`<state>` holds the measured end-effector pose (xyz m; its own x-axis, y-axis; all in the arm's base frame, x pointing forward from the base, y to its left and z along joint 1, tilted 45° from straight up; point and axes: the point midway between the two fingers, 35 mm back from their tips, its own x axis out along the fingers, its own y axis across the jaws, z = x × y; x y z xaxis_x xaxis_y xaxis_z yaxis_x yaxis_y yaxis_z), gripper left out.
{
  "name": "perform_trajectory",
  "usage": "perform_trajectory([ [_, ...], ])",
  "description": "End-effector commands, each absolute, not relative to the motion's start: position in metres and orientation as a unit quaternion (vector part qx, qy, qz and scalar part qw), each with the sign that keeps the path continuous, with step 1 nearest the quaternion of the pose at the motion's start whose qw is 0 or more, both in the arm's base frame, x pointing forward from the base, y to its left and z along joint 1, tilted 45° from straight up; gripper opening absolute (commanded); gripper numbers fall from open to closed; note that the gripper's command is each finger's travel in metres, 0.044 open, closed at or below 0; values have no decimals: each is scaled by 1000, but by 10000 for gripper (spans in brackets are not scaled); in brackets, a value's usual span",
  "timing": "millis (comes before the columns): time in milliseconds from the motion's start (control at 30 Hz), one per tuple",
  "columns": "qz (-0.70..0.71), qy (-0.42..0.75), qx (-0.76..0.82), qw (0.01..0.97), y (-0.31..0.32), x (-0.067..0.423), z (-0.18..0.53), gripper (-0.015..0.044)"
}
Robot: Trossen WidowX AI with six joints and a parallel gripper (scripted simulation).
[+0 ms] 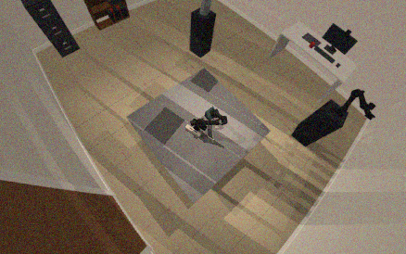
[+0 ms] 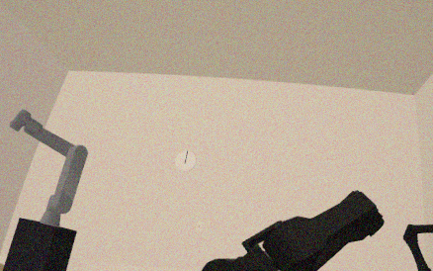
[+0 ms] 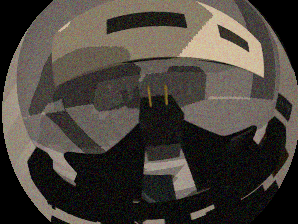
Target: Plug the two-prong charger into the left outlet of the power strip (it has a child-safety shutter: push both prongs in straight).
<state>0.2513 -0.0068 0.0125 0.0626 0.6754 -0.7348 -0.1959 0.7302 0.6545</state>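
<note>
Charger (image 3: 160,123) is clamped in the gripper (image 3: 158,137), seen best from the wrist cam: dark body pinched between the two dark fingers, with both gold prongs (image 3: 157,95) sticking out ahead, side by side and pretty much parallel. Right above them in that view sits the power strip (image 3: 160,30), a pale curved block with a long dark slot (image 3: 149,22) facing the camera and a shorter one (image 3: 232,35) off to the right. The prong tips end short of the strip's face, over a grey patch, so not touching as far as I can see. From the top cam the arm (image 1: 211,120) is folded low over the grey table (image 1: 237,134), reaching toward a small white strip (image 1: 192,129) lying near the table's middle; everything there is tiny, so can't make out which outlet it lines up with. Exterior cam only catches the dark upper arm (image 2: 317,229) slanting across the bottom edge, plus a grey arm (image 2: 57,163) on a black pedestal (image 2: 38,244) off to the left against the wall.
</note>
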Motion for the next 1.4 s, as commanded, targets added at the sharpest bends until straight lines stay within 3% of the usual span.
perform_trajectory([
  [0, 309, 612, 203, 699, -4, 257, 14, 0],
  [1367, 309, 612, 205, 699, -1, 268, 17, 0],
])
